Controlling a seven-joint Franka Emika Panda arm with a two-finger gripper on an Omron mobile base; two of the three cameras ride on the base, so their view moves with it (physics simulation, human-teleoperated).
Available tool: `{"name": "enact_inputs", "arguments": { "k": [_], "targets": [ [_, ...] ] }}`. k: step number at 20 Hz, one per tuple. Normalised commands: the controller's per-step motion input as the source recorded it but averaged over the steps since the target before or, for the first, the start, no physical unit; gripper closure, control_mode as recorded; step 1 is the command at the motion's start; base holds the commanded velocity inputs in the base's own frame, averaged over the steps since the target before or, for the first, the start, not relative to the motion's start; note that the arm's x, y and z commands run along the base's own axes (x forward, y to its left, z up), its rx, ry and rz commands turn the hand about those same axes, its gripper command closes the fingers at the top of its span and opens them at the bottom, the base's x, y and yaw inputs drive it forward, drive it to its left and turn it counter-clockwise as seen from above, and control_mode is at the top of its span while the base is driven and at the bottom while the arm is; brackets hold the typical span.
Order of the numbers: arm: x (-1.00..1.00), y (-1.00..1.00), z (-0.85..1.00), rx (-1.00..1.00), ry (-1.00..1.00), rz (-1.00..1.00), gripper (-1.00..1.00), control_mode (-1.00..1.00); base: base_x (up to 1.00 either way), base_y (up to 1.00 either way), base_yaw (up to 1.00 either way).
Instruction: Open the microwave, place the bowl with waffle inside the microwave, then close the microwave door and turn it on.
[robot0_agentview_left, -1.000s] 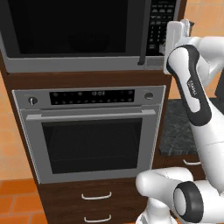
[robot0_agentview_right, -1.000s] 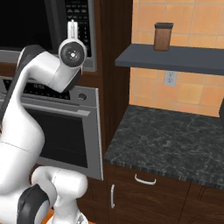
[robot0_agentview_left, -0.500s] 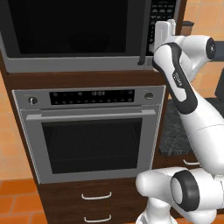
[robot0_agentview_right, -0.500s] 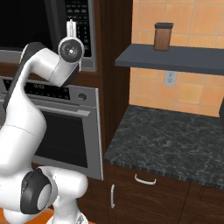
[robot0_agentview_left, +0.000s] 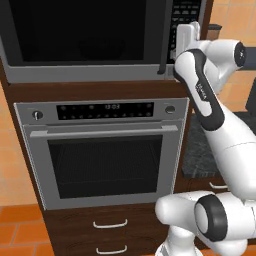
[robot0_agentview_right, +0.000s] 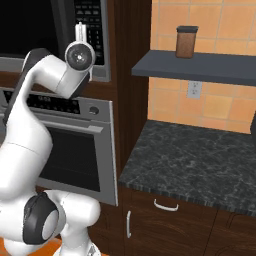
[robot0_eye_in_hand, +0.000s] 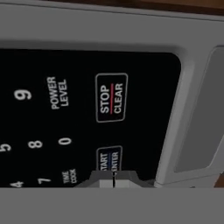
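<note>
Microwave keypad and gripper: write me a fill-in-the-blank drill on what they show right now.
1. The microwave door is ____.
2. In the hand view, the gripper is aimed at the button marked ____.
3. The button above it in that view reads STOP and ____.
4. The gripper's fingers are ____.

Missing words: closed; START/ENTER; CLEAR; shut
</note>
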Motion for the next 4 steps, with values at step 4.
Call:
{"name": "enact_inputs", "arguments": {
  "k": [4],
  "targets": [
    [1.0, -0.12, -0.55, -0.01, 0.13, 0.08, 1.0, -1.0, 0.0, 0.0, 0.0]
  ]
}}
